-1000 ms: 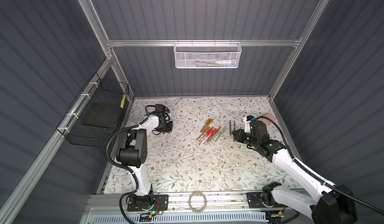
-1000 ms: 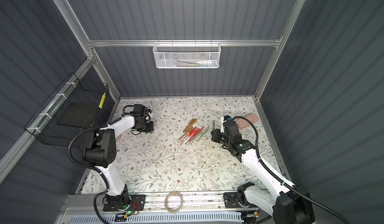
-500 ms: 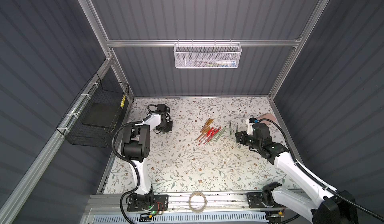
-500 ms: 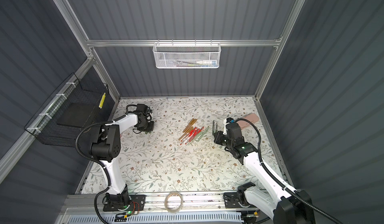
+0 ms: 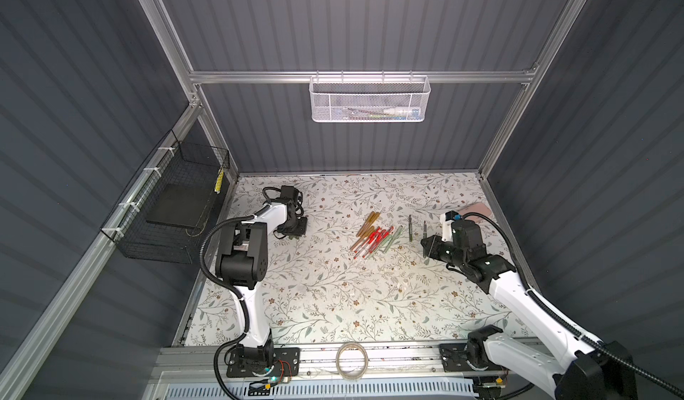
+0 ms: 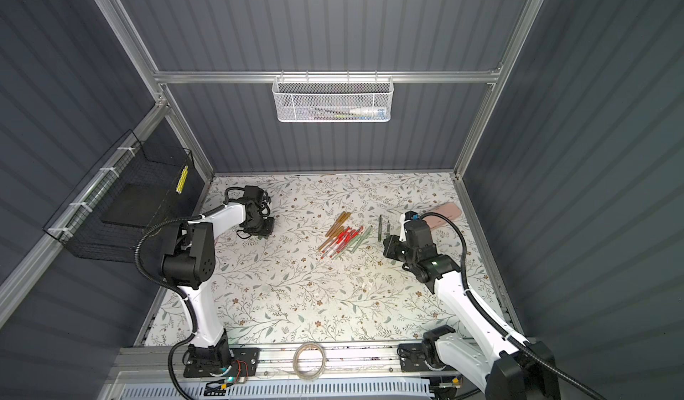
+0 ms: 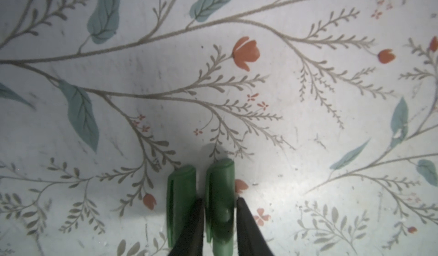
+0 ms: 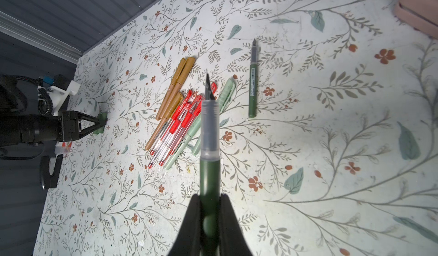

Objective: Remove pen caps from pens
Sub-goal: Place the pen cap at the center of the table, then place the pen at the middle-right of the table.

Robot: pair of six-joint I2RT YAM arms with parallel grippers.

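Observation:
My left gripper (image 7: pixel 220 200) is low over the table at the far left (image 5: pixel 294 233). Its jaws stand slightly open on either side of a dark green pen cap (image 7: pixel 220 186) that lies on the table. A second dark green cap (image 7: pixel 181 190) lies just outside one finger. My right gripper (image 8: pixel 209 200) is shut on an uncapped dark green pen (image 8: pixel 209 148), nib pointing away (image 5: pixel 424 229). Another uncapped dark green pen (image 8: pixel 252 84) lies beside it. The heap of capped pens (image 5: pixel 374 237), golden-brown, red-trimmed and pale green, lies mid-table between both grippers.
A pink case (image 5: pixel 477 209) lies at the far right edge behind the right arm. A tape roll (image 5: pixel 351 359) sits on the front rail. A black wire basket (image 5: pixel 174 209) hangs on the left wall and a white mesh basket (image 5: pixel 370 100) on the back wall.
The left gripper's jaws have parted a little around the green cap while moving down slightly. The right gripper, still holding the pen, has shifted slightly rightward.

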